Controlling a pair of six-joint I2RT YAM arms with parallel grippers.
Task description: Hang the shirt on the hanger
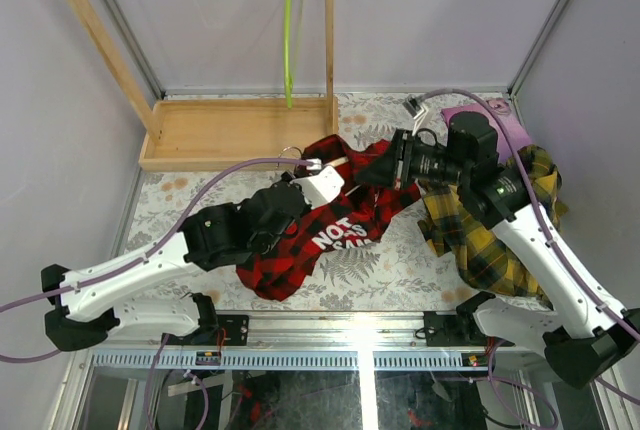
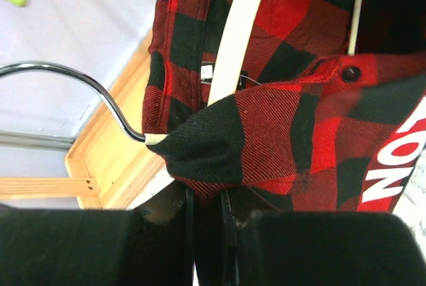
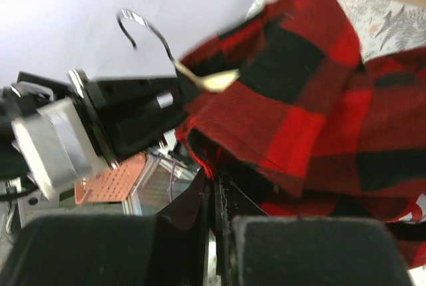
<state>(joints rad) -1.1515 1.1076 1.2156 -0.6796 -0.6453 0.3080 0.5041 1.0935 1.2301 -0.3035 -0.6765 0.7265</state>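
Observation:
The red-and-black plaid shirt (image 1: 330, 225) is held up bunched over mid-table by both grippers, its white lettering facing up. The cream hanger (image 2: 234, 46) is partly inside it; its metal hook (image 1: 292, 153) sticks out at the collar end. My left gripper (image 1: 342, 168) is shut on shirt fabric just below the hanger's neck (image 2: 206, 196). My right gripper (image 1: 378, 172) faces it from the right and is shut on a shirt edge (image 3: 223, 181). In the right wrist view the hook (image 3: 143, 30) and a cream hanger tip (image 3: 210, 81) poke out of the cloth. Most of the hanger is hidden by fabric.
A yellow-and-dark plaid shirt (image 1: 490, 235) lies under my right arm. A wooden rack with a tray base (image 1: 235, 135) stands at the back left, and a lime-green hanger (image 1: 290, 35) hangs from its top bar. Purple walls close in on both sides.

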